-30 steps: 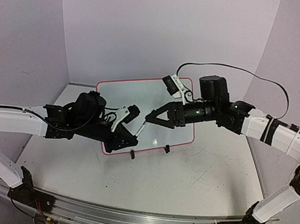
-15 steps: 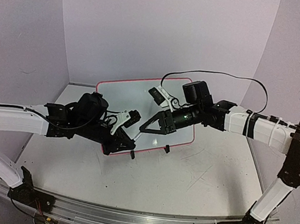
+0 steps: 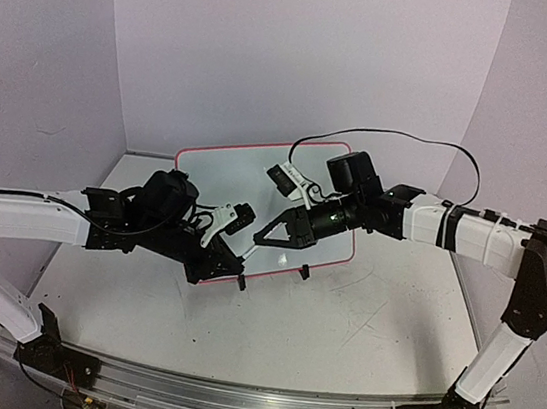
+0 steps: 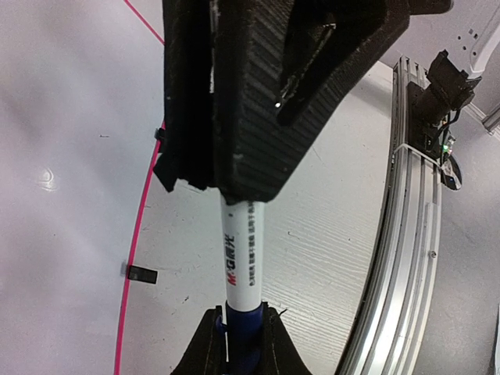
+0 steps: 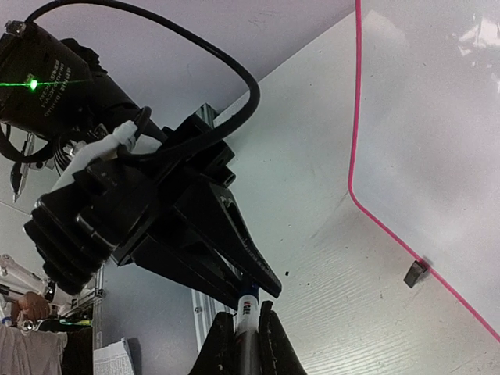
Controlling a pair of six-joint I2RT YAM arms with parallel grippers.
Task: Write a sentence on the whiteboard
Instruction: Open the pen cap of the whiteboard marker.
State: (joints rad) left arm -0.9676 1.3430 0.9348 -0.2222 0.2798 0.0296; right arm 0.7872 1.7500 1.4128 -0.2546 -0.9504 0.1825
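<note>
Left gripper [image 4: 223,191] clamped on white marker [image 4: 241,258] barrel. Right gripper [image 5: 248,308] pinched shut on its blue end, probably the cap. Whiteboard [image 3: 227,173] just beyond both, no lettering visible. Likely uncapping: pull straight along barrel, left grip firm.

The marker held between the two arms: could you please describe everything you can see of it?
The marker is a pen with a white, plastic-looking barrel bearing red and dark print, and a blue end. The left end effector is shut on the barrel; the right end effector grips the blue end. It is held between them above the table, near the whiteboard and its pink rim. Its tip is hidden.
</note>
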